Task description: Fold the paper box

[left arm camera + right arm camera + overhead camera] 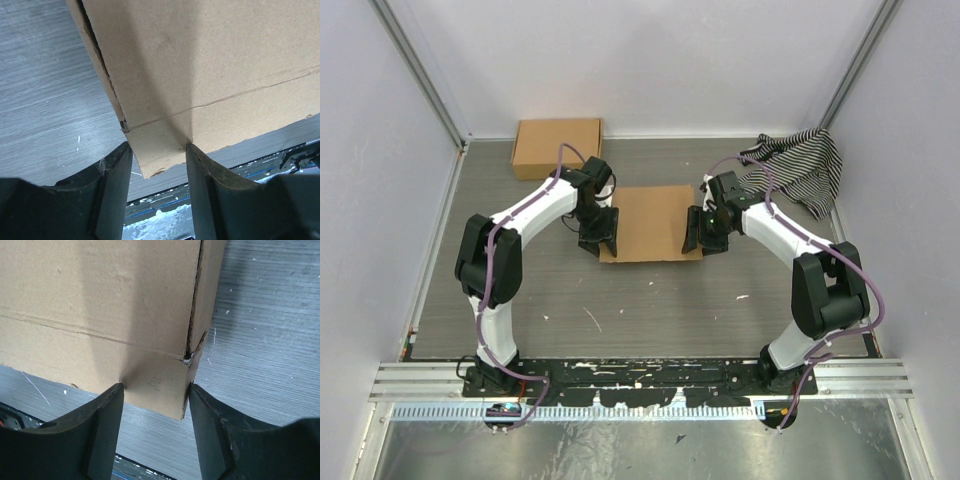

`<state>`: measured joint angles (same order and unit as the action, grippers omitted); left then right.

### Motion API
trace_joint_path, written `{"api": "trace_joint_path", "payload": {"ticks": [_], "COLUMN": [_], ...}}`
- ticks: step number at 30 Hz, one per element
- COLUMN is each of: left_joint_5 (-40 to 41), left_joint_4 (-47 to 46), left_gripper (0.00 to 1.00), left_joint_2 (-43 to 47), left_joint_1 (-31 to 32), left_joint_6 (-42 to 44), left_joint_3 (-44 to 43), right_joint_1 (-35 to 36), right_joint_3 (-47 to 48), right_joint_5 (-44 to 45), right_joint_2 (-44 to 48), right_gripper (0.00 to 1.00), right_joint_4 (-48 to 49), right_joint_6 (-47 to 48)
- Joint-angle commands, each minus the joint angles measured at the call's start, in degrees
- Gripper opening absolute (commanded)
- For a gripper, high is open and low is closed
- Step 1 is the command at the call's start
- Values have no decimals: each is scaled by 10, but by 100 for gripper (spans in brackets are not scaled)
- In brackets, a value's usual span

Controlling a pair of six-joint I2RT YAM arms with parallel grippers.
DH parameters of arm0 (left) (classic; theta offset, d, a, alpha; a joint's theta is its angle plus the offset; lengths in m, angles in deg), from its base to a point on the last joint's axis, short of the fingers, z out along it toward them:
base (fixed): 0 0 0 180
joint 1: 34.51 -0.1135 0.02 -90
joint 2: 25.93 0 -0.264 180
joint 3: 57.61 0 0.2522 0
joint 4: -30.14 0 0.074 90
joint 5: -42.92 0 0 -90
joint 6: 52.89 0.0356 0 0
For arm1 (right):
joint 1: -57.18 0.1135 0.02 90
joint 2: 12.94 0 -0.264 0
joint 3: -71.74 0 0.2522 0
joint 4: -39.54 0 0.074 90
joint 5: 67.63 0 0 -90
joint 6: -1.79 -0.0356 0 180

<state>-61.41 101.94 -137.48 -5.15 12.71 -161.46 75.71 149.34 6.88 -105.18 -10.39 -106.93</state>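
On my feed the left end effector [599, 244] sat with fingers apart over the near-left corner of the paper box [650, 222] (brown cardboard, mid tabletop [640, 300]); I had the right end effector [696, 240] spread likewise over its near-right corner.

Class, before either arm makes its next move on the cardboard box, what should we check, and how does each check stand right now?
1. Left hand astride the box's near left corner: ok.
2. Right hand astride its near right corner: ok.
3. Either hand truly pinching cardboard: cannot tell.
4. Side edges shut tight: not ok, a dark slit shows along each.
5. Striped cloth apart from the box: ok.
6. Second box apart from it: ok.
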Motion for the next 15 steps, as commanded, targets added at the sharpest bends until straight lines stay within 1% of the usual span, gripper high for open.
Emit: {"api": "trace_joint_path", "payload": {"ticks": [1, 7, 15], "left_joint_5": [-26, -30, -32], "left_joint_4": [24, 43, 52], "left_gripper": [53, 53, 53], "left_joint_2": [-9, -13, -21], "left_joint_1": [2, 2, 1], "left_joint_6": [6, 9, 11], "left_joint_3": [-28, -43, -53], "right_joint_1": [1, 2, 2], "right_joint_3": [56, 100, 94], "right_joint_5": [-30, -40, -45], "right_joint_2": [-2, -14, -21], "right_gripper": [58, 59, 59], "right_joint_4": [-27, -77, -89], "right_joint_6": [-19, -21, -14]}}
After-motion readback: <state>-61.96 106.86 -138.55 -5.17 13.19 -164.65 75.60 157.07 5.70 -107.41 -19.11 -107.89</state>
